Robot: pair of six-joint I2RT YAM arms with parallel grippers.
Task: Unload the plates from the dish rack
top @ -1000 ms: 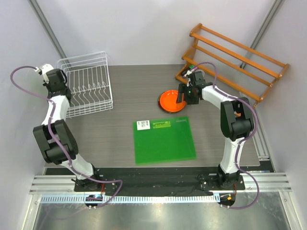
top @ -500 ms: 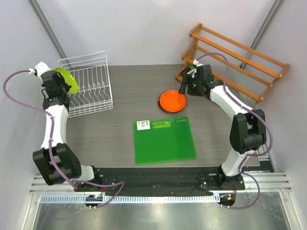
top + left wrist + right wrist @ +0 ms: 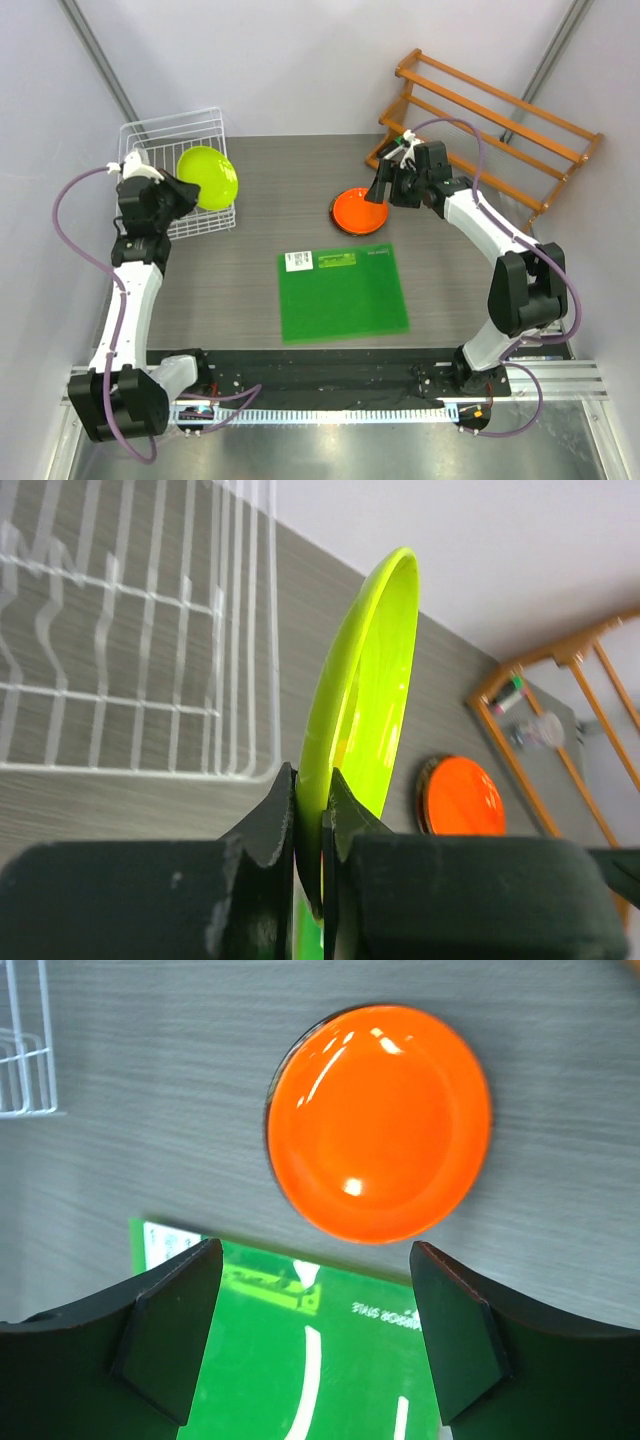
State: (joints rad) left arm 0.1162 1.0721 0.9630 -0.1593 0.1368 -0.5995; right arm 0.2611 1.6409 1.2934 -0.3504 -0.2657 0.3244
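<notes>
My left gripper (image 3: 182, 193) is shut on the rim of a plain lime green plate (image 3: 209, 178), holding it tilted, face up, above the front right part of the white wire dish rack (image 3: 170, 122). In the left wrist view both fingers pinch the lime green plate (image 3: 365, 690) at my left gripper (image 3: 310, 802), with the dish rack (image 3: 130, 660) below and to the left. No other plates show in the rack. An orange plate (image 3: 360, 211) lies flat on the table. My right gripper (image 3: 378, 192) hovers open just above the orange plate (image 3: 380, 1120), nothing between the jaws of my right gripper (image 3: 312, 1260).
A flat green square mat (image 3: 342, 293) lies in the table's middle, just in front of the orange plate, and it also fills the bottom of the right wrist view as the green mat (image 3: 330, 1360). An orange wooden slatted shelf (image 3: 490, 120) stands at the back right.
My left arm closed on the lime green plate, lifted it out of the rack and swung it right. My right gripper drew back from the orange plate and opened wider.
</notes>
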